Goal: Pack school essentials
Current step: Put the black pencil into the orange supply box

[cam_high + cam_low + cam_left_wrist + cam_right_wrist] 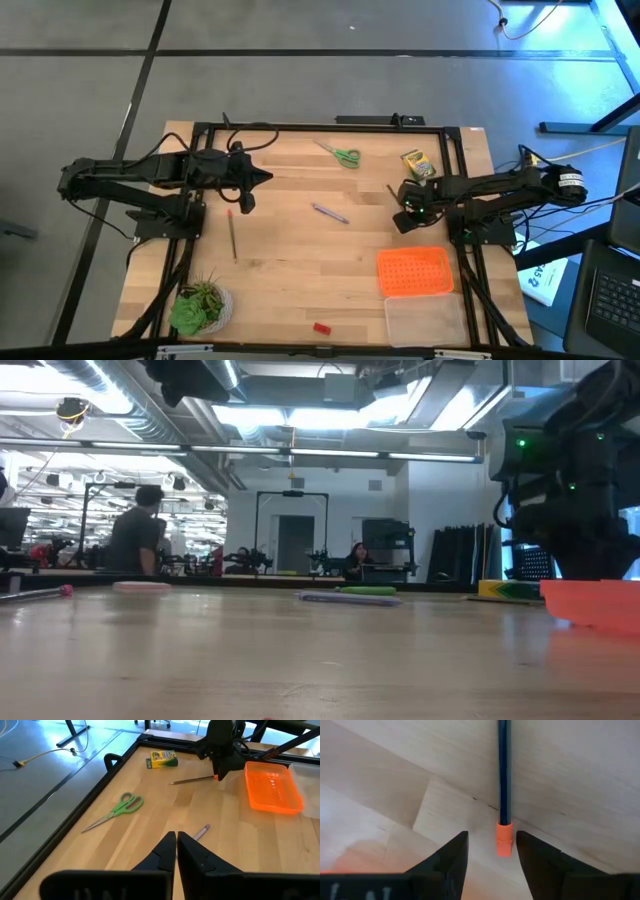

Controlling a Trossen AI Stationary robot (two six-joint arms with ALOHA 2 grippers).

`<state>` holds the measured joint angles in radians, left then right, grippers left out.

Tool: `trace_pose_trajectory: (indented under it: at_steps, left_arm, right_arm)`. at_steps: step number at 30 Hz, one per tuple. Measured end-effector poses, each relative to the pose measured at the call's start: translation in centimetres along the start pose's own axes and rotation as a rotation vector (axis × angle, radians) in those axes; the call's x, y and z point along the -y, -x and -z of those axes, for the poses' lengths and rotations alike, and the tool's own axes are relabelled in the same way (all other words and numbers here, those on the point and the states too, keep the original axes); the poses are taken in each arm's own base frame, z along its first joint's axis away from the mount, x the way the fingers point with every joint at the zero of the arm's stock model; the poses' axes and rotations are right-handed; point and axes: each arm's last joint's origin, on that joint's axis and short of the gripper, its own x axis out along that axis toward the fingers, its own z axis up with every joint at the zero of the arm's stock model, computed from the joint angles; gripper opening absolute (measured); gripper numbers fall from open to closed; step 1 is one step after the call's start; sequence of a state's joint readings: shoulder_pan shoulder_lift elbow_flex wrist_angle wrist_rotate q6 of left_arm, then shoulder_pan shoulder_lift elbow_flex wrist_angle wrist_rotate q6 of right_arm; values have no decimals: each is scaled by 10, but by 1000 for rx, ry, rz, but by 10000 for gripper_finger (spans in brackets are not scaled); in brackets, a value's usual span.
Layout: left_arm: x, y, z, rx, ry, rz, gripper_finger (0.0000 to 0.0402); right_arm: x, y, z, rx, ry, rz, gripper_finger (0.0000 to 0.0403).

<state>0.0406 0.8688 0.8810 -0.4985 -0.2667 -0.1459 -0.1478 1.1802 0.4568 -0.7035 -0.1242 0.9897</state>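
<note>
My right pincer [490, 851] is down at the desk [290, 270] on the right side, fingers spread, straddling the orange eraser tip of a dark pencil [503, 775]; not clenched on it, gaps both sides. That pencil is thin, dark blue-black shaft, lying flat. My left pincer [177, 851] hangs over the left-centre desk, fingers pressed together, holding nothing.

Second pencil [233, 235] lies flat on the left half, red tip toward the far edge. Green-handled scissors [340, 154] at the far edge, blades closed, metal silver. Yellow-green crayon box [162, 759] far right, just beside the right arm; print on its face too small to read. Purple pen [329, 212] mid-desk, angled. Small red eraser [321, 327] near the front edge.

Orange perforated lid [414, 271] on the front right, clear plastic box [425, 320] touching it in front. Potted plant [200, 306] at the front left corner.

Low view: people in the room behind.
</note>
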Motion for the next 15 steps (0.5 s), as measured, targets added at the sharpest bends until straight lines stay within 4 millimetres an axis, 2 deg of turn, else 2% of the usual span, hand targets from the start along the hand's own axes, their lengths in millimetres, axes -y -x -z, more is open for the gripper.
trace_pose_trajectory:
  at_steps: [8, 15]
  left_arm:
    - [0, 0, -2, 22, 6, 3, 10]
    - [1, 0, -2, 22, 5, 5, 2]
  right_arm:
    - [0, -6, -2, -6, 0, 41, 166]
    - [1, -8, -1, -13, -32, 73, 108]
